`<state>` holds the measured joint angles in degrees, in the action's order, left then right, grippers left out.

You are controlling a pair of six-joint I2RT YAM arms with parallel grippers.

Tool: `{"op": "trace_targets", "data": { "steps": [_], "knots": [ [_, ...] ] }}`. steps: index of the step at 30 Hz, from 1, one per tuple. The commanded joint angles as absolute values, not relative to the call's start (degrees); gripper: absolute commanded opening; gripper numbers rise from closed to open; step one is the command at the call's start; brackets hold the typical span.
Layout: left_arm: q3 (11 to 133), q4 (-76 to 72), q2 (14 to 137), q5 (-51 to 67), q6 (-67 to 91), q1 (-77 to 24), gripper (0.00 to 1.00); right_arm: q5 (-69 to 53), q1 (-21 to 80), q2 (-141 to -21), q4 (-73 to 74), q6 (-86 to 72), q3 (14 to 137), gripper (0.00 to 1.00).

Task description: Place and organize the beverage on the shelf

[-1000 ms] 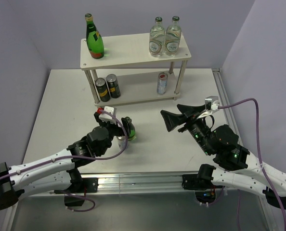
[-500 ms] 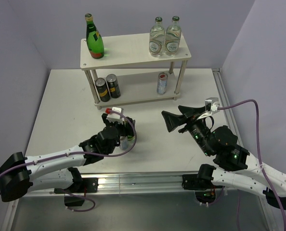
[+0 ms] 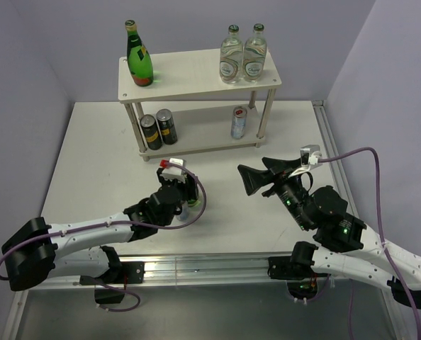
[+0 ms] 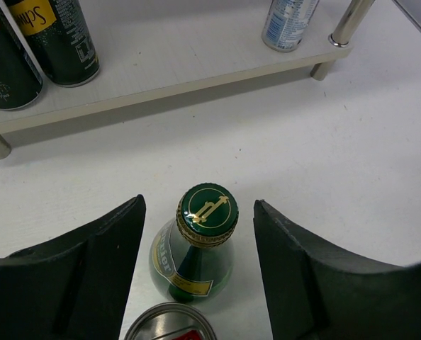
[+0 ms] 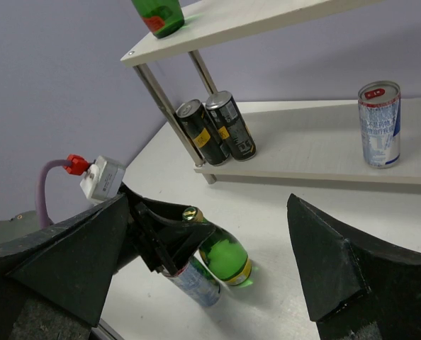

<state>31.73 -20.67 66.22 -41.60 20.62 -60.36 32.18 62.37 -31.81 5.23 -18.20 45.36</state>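
Note:
A green glass bottle [image 4: 196, 265] with a yellow label and green cap stands on the table in front of the shelf [image 3: 189, 74]. My left gripper [image 4: 200, 212] straddles its neck, open, with a gap on each side. A slim silver can [image 4: 169, 324] stands just in front of the bottle, under the wrist. In the right wrist view the bottle [image 5: 228, 256] and can [image 5: 196, 281] show side by side. On the top board stand another green bottle [image 3: 139, 57] and two clear bottles [image 3: 243, 53]. The lower board holds a silver can [image 3: 239, 122]. My right gripper [image 3: 251, 177] hovers open and empty right of the middle.
Two dark cans [image 3: 158, 129] stand at the left end of the shelf's lower board. The shelf legs [image 3: 264, 124] stand close behind the work area. A metal rail [image 3: 196, 268] runs along the table's near edge, and purple walls close in behind and at both sides.
My left gripper has slid right and forward over the green bottle, and its jaws have narrowed around the neck. The right arm has barely moved.

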Motion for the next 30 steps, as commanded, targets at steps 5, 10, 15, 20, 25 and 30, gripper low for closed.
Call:
{"op": "trace_targets", "data": {
  "steps": [5, 10, 15, 20, 25, 30],
  "knots": [
    [33.0, -24.5, 68.3, -42.4, 19.9, -60.6, 0.58, 33.7, 62.1, -30.9, 4.4, -18.6, 44.6, 1.00],
    [33.4, -24.3, 69.5, -42.5, 19.6, -60.6, 0.37, 34.1, 62.1, -30.6, 4.5, -18.2, 44.6, 0.99],
    [33.3, -24.3, 69.6, -43.0, 20.0, -60.6, 0.01, 34.2, 62.1, -30.2, 4.6, -18.5, 44.4, 1.00],
    [33.6, -24.1, 69.1, -43.2, 19.7, -60.6, 0.00, 34.3, 62.1, -30.1, 4.6, -18.6, 44.1, 0.99],
    [36.8, -19.9, 66.6, -43.9, 18.6, -60.6, 0.00, 34.4, 62.1, -29.7, 4.6, -18.5, 44.1, 1.00],
    [42.3, -16.9, 64.7, -43.9, 15.5, -60.6, 0.00, 34.3, 62.1, -29.6, 4.0, -18.5, 43.9, 1.00]
  ]
}}
